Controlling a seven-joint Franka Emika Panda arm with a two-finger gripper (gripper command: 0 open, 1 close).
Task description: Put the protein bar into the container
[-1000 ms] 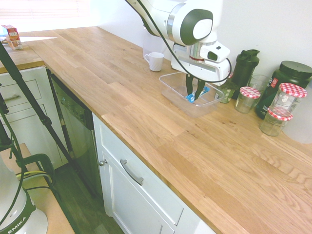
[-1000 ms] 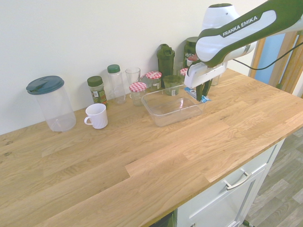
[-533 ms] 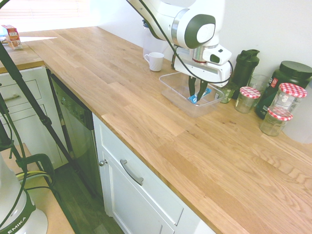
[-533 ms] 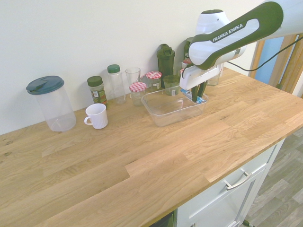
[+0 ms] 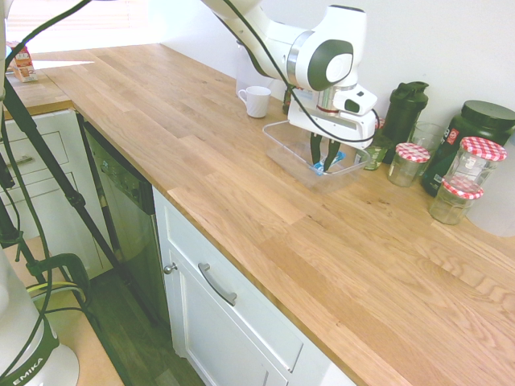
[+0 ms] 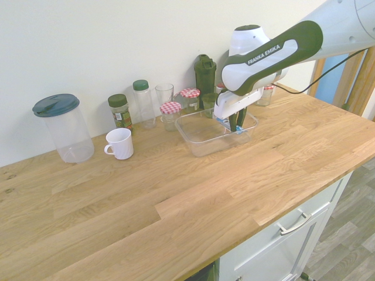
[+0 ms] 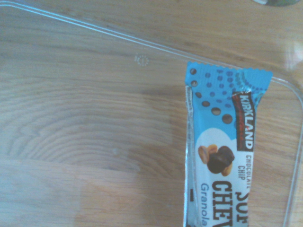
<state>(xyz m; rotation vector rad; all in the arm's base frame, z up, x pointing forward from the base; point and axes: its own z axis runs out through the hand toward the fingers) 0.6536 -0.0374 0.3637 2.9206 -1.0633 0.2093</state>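
Gripper [image 5: 324, 162] points straight down, clamped on the bar [image 5: 320, 166]. The bar hangs low inside the tub [image 5: 283, 143], at the end nearest the jars; it shows on both sides of the fingers in both exterior views. Whether it touches the tub floor: cannot tell.

Risks, as judged from here:
- The bar sits near the tub's end wall and a rounded corner. If let go while tilted, it could lean on the wall instead of lying flat; probably still counts as in.
- If the gripper goes lower, the wrapper may crumple against the floor, or the light tub may skid on the table [image 5: 241, 201].
- Tub is thin clear plastic; fingers brushing the rim on the way out could drag it toward the jar [image 5: 409, 163] or the glass beside it.

View differences:
- Wrist view gives the wrapper [image 7: 222, 156] in close detail: blue, dotted top, crimped end, printed brand, chocolate picture. It also shows the tub's clear rim [image 7: 94, 29] curving round a corner just beyond the bar, wood grain visible through the bottom.
- Exterior views alone show the fingers closed, plus the surroundings: mug [image 6: 120, 143], pitcher [image 6: 63, 127], shaker [image 6: 205, 73].
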